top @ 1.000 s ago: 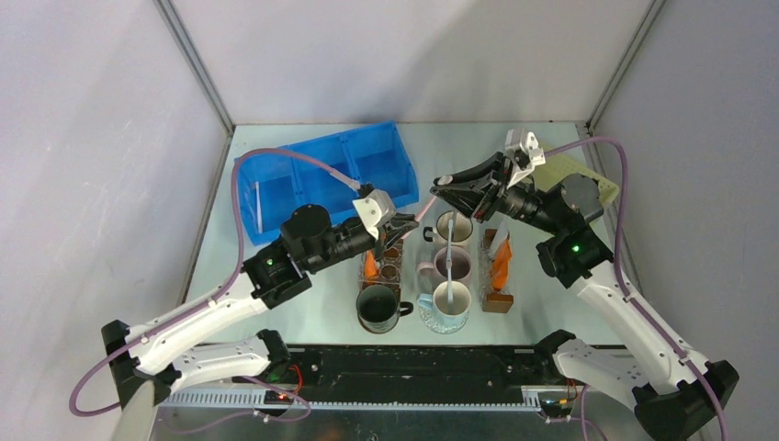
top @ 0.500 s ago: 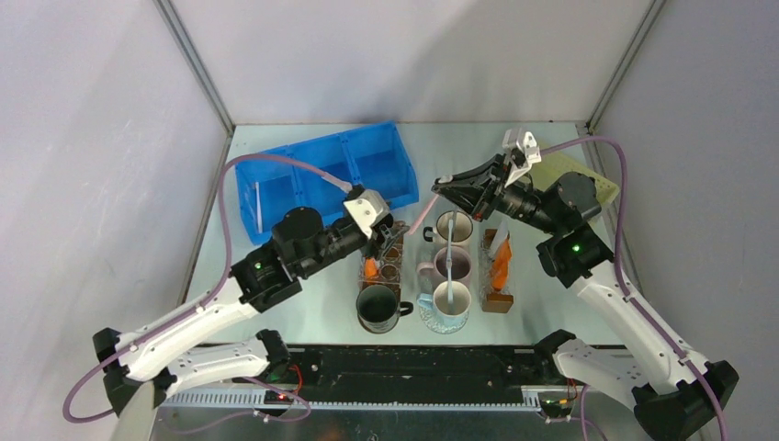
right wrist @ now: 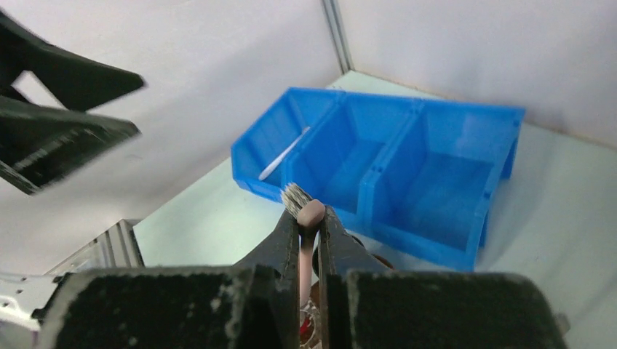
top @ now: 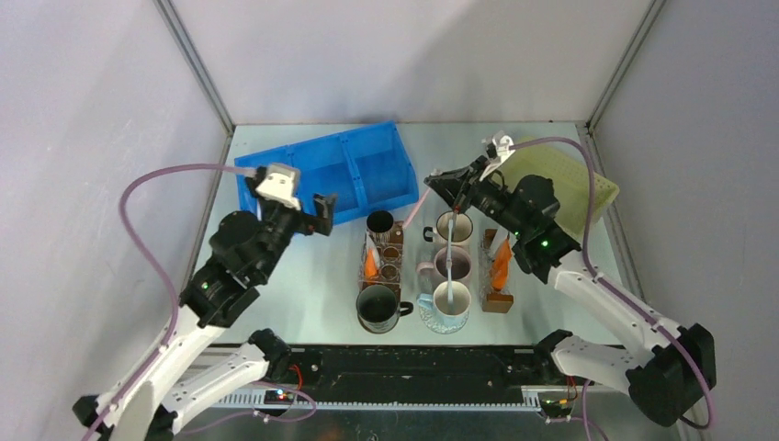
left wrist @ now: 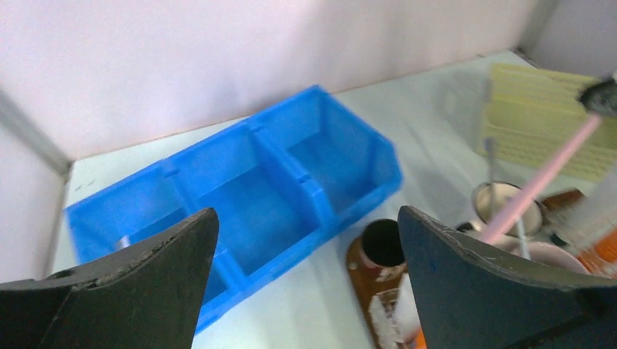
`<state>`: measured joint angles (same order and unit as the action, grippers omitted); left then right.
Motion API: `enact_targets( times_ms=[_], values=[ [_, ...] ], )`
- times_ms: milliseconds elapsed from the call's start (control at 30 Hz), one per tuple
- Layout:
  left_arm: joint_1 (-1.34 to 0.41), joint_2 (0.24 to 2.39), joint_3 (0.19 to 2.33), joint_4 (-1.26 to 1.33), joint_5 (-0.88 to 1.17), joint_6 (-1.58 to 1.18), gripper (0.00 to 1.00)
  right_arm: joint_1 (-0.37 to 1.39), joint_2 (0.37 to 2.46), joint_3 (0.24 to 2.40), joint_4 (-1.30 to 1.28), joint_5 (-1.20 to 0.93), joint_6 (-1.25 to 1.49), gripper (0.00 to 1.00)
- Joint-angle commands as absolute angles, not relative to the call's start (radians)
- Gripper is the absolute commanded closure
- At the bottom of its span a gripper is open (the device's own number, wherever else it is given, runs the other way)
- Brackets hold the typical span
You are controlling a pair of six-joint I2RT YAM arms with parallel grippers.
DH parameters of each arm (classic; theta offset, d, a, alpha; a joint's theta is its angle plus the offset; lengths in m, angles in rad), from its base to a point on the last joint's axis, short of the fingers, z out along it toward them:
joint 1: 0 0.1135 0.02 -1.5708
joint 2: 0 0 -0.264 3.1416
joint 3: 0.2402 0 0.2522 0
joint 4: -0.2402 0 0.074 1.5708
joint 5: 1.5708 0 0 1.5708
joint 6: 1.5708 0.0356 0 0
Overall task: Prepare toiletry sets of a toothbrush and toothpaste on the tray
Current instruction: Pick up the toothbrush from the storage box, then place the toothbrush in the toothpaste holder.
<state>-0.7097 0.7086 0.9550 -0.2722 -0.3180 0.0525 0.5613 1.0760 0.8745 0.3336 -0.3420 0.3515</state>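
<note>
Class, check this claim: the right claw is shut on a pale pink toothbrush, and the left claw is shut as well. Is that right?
Not quite. The left claw is open, jaws wide apart and empty, as the left wrist view shows. The right claw is shut on the pale pink toothbrush.

Blue tray [top: 378, 171] glossy plastic; toothbrush [left wrist: 538, 185] smooth plastic.
</note>
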Motion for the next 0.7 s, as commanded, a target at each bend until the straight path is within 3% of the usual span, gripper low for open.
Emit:
enact_targets(
  times_ms=[0, 267, 667],
  values=[
    [-0.606, 0.623, 0.902, -0.315, -0.459, -0.043, 0.0, 0.592, 1.108, 0.813, 0.483, -0.189, 0.419, 1.0],
    [-0.501, 0.491, 0.7, -0.224, -0.52, -0.094, 0.0, 0.63, 1.174, 0.731, 0.57, -0.085, 0.516, 1.0],
    [-0.441, 0.485, 0.674, -0.2, -0.505, -0.098, 0.0, 0.67, 1.217, 0.674, 0.605, -0.033, 0.55, 1.0]
  ],
)
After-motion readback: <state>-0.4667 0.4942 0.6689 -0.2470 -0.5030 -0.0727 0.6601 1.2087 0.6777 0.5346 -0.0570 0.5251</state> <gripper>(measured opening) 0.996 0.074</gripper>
